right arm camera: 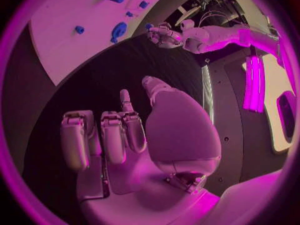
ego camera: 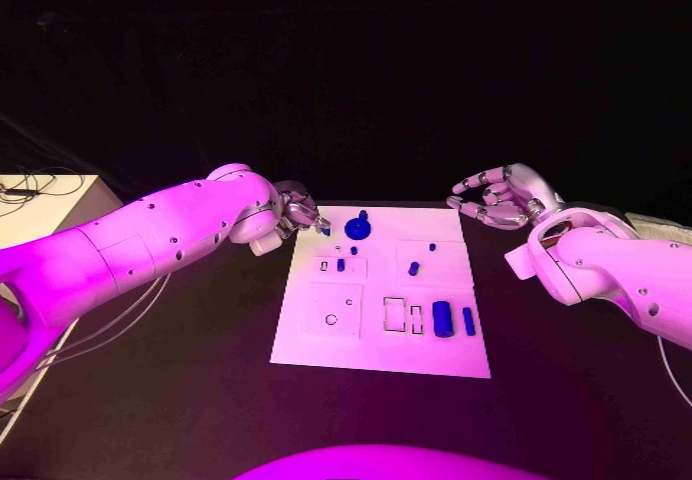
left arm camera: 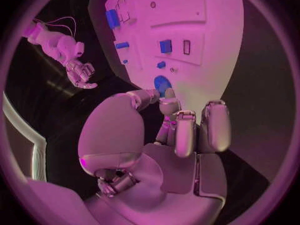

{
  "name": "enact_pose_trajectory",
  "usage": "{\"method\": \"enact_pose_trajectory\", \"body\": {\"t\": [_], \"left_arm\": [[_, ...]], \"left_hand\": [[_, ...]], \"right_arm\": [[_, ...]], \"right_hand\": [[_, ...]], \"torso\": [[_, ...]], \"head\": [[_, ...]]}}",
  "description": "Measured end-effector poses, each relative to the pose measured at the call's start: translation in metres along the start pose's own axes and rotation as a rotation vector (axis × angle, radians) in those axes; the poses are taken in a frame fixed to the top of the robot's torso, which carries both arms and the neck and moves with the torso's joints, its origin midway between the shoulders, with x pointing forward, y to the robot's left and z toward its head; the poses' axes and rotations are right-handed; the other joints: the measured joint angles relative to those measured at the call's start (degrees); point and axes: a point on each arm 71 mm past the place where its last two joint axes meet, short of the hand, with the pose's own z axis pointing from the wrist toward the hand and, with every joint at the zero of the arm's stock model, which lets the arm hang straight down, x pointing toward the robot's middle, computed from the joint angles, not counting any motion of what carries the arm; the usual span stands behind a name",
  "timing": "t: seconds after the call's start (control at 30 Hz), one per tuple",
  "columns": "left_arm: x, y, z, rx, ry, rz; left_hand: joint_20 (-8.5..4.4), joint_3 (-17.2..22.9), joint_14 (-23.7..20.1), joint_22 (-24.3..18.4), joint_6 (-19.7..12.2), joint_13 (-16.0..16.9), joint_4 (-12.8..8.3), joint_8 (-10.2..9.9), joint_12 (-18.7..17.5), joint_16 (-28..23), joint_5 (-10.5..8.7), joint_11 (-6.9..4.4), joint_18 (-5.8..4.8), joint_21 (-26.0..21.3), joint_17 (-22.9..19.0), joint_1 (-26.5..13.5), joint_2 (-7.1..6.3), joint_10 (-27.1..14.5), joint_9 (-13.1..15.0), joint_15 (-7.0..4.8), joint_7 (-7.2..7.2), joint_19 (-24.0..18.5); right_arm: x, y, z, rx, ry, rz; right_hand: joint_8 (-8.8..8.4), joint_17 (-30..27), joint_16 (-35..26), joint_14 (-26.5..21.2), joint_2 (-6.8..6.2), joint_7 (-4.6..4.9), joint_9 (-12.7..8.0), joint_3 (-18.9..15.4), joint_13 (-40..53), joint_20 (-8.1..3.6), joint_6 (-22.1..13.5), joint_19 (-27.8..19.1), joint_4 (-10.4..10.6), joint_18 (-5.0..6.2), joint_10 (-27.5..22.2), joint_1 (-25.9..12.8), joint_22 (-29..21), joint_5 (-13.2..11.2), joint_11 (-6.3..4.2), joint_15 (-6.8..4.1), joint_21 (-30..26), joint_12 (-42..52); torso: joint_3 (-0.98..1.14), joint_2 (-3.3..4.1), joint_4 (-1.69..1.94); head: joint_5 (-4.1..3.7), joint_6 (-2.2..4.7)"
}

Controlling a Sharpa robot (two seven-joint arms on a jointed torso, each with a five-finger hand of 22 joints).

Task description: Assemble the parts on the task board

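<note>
Head view: the board [ego camera: 335, 340] lies at the table's far edge, with black surface open left, right and near. The left hand [ego camera: 299, 212] hangs at the board's far left corner, fingers curled in. A small blue bit [ego camera: 325, 231] shows at its fingertips, but I cannot tell whether it is pinched. The round part [ego camera: 358, 228] sits just beside that hand, on the far edge. The bars [ego camera: 443, 318] lie near the right edge. The right hand [ego camera: 498, 197] is off the far right corner over bare table, fingers apart and holding nothing. The room behind is dark.
</note>
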Motion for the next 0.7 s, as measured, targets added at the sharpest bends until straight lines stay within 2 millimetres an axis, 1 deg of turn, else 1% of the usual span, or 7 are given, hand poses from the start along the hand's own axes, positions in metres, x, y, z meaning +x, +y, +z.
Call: {"method": "enact_pose_trajectory", "body": {"t": [0.17, 0.3, 0.37, 0.43, 0.5, 0.57, 0.7], "left_arm": [[0.01, 0.003, -0.003, 0.001, 0.0, 0.031], [0.02, 0.004, -0.004, 0.005, 0.011, 0.05], [0.023, 0.003, -0.005, 0.008, 0.014, 0.057], [0.025, 0.002, -0.005, 0.009, 0.016, 0.064], [0.027, 0.003, -0.005, 0.008, 0.018, 0.069], [0.028, 0.003, -0.005, 0.005, 0.019, 0.072], [0.032, 0.006, -0.004, -0.004, 0.025, 0.083]], "left_hand": [[-0.2, 0.0, 0.0, 0.0, 0.3, 0.0, 0.0, 0.0, 0.0, 0.2, 0.31, 0.0, 0.0, 0.2, 0.0, -0.2, -0.16, 0.0, 0.0, 0.0, 0.09, 0.2], [-0.21, 0.0, 0.0, 0.0, 0.5, -0.1, 0.0, -0.3, 0.0, 0.2, 0.56, 0.01, 0.0, 0.2, 0.0, -0.3, -0.31, 0.0, 0.8, 0.0, 0.02, 0.2], [-0.21, 0.0, 0.0, 0.0, 0.6, -0.1, 0.0, -0.3, 0.0, 0.2, 0.56, -0.11, 0.0, 0.2, 0.0, -0.4, -0.43, 0.1, 1.1, 0.0, -0.01, 0.2], [-0.21, 0.0, 0.0, 0.0, 0.6, -0.1, 0.0, -0.3, 0.0, 0.2, 0.71, -0.19, 0.0, 0.2, 0.0, -0.5, -0.45, 0.2, 1.1, 0.0, -0.01, 0.2], [-0.2, 0.0, 0.0, 0.0, 0.6, -0.1, 0.0, -0.3, 0.0, 0.2, 0.78, -0.19, 0.0, 0.2, 0.0, -0.5, -0.46, 0.2, 1.1, 0.0, -0.01, 0.2], [-0.21, 0.0, 0.0, 0.0, 0.6, -0.1, 0.0, -0.3, 0.0, 0.2, 0.79, -0.19, 0.0, 0.2, 0.0, -0.5, -0.53, 0.2, 1.1, 0.0, -0.02, 0.2], [-0.2, 0.0, 0.0, 0.0, 0.6, -0.1, 0.0, -0.3, 0.0, 0.2, 1.08, -0.19, 0.0, 0.2, 0.0, -0.6, -0.6, 0.2, 1.1, 0.01, -0.02, 0.2]], "right_arm": [[-0.004, -0.002, 0.0, 0.002, -0.026, -0.004], [-0.006, -0.003, 0.001, -0.001, -0.042, 0.0], [-0.006, -0.003, 0.001, -0.003, -0.049, 0.003], [-0.007, -0.004, 0.001, -0.004, -0.056, 0.007], [-0.008, -0.004, 0.002, -0.005, -0.065, 0.013], [-0.009, -0.005, 0.002, -0.005, -0.073, 0.019], [-0.013, -0.008, 0.003, 0.005, -0.092, 0.044]], "right_hand": [[0.67, 0.0, -2.3, 0.0, 0.37, 0.0, 0.4, 0.8, 0.0, -0.02, 0.0, 0.0, -0.8, 2.21, -0.1, 1.4, 0.0, 0.6, -0.12, 0.0, -8.1, -3.9], [1.48, 0.0, -5.2, 0.0, 0.66, 0.02, 0.8, 3.5, 0.0, -0.09, -0.6, -3.5, -1.5, 3.99, -3.9, 2.8, 0.0, -1.1, 0.04, 0.0, -16.8, -9.0], [2.05, -4.7, -9.2, -0.6, 0.41, 0.14, 1.1, 4.8, -0.5, 0.07, -1.6, -7.3, -1.7, 5.77, -8.7, 3.1, -3.3, -1.2, 0.17, 0.19, -25.9, -14.8], [2.84, -13.6, -16.0, -4.7, 0.29, 0.34, 1.5, 6.4, -6.5, 0.27, -2.8, -13.1, -1.9, 8.14, -15.9, 3.2, -11.4, -1.3, 0.54, 0.33, -39.9, -24.3], [3.78, -26.3, -27.2, -10.5, -0.24, 0.65, 2.1, 8.3, -17.1, 0.46, -3.8, -17.8, -2.1, 9.8, -23.3, 3.6, -19.9, -1.2, 1.79, 0.48, -53.2, -37.1], [4.66, -34.4, -37.2, -14.4, -0.98, 0.93, 2.6, 10.1, -23.5, 0.86, -4.7, -19.1, -2.3, 9.81, -25.8, 3.3, -24.8, -1.2, 1.98, 0.87, -59.5, -43.5], [5.52, -39.7, -50.3, -20.1, -1.45, 2.5, 3.1, 13.5, -36.1, 2.73, -6.7, -23.3, -3.1, 9.81, -29.4, 2.9, -32.3, -0.7, 2.79, 2.91, -68.7, -55.8]], "torso": [[-0.05, -0.03, 0.04], [-0.07, -0.01, -0.02], [-0.07, 0.02, -0.1], [-0.06, 0.05, -0.14], [-0.03, 0.06, -0.15], [0.0, 0.07, -0.15], [0.0, 0.1, -0.12]], "head": [[0.19, -0.1], [0.31, -0.12], [0.35, -0.14], [0.37, -0.2], [0.4, -0.23], [0.4, -0.26], [0.3, -0.37]]}}
